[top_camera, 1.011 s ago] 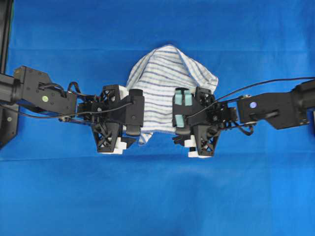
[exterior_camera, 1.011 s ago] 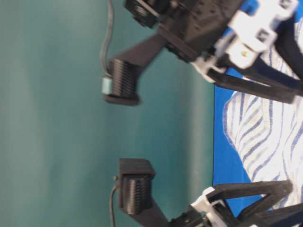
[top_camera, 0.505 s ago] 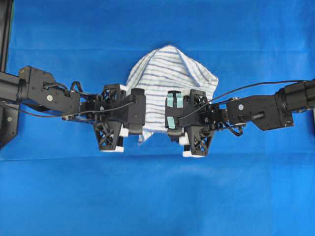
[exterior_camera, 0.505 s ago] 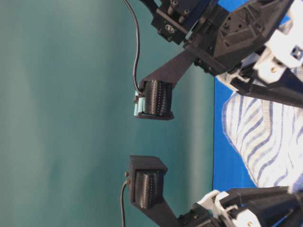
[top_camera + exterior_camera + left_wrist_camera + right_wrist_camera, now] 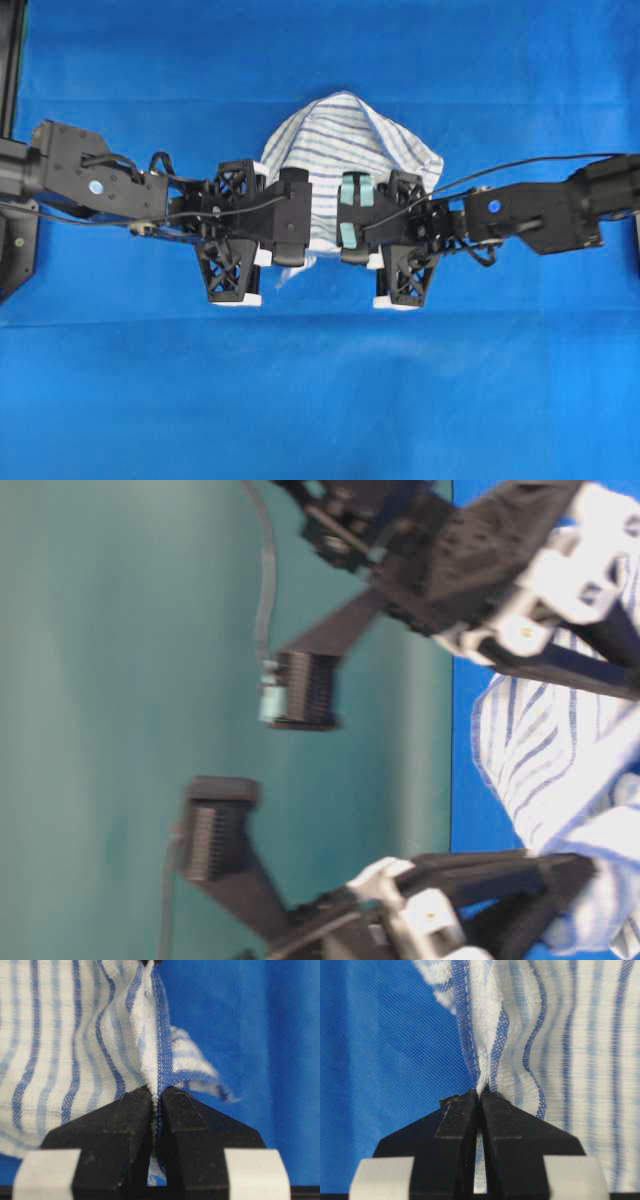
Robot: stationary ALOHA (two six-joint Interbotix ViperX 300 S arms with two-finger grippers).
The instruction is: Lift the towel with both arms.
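Overhead view first: the towel (image 5: 345, 140) lies bunched on the blue cloth (image 5: 320, 400), and both arms meet over its near edge. The left gripper (image 5: 288, 215) and right gripper (image 5: 350, 215) sit closer together than they did 1 second ago, with less striped fabric showing between them. Half a second back the right one still stood partly spread; now both look drawn in on the hem.

Table-level view: the picture is turned on its side and blurred. The towel (image 5: 560, 780) appears gathered into a raised fold near the lower arm, where earlier it lay flatter, which suggests the lift is just starting, though I cannot tell how far it has left the surface.

Left wrist view: the 2 black fingers (image 5: 112, 1135) are pressed together with a pinch of towel (image 5: 75, 1035) squeezed between them, its dark-blue hem running straight up from the tips. The weave is thin, open and waffle-like, and it drapes in soft pleats.

Right wrist view: the same holds, with the fingers (image 5: 512, 1130) closed tight on a tuck of towel (image 5: 560, 1035) beside its stitched hem. Stripes bend toward the pinch, showing tension. With both grips made, raising the arms together is what remains.
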